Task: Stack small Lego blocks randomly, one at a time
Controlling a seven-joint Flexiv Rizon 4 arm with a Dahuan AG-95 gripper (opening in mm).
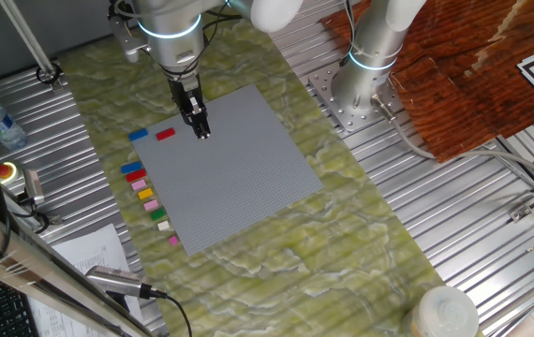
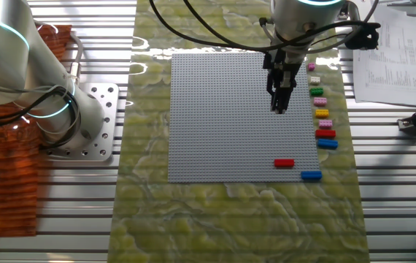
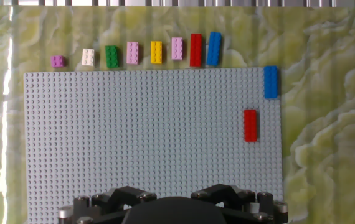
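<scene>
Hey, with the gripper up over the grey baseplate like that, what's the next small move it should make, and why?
Probably travel toward the red brick on the baseplate and descend. The gripper hangs above bare plate carrying nothing visible, and that brick lies alone, apart from the row of bricks beside the plate.

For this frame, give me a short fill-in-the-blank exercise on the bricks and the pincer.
1. The only brick lying fully on the grey baseplate is ____.
2. The row of bricks beside the baseplate edge counts ____ bricks.
3. The smallest brick, at one end of that row, is ____.
4. The pincer hangs over the ____.

Missing words: red; eight; pink; baseplate
</scene>
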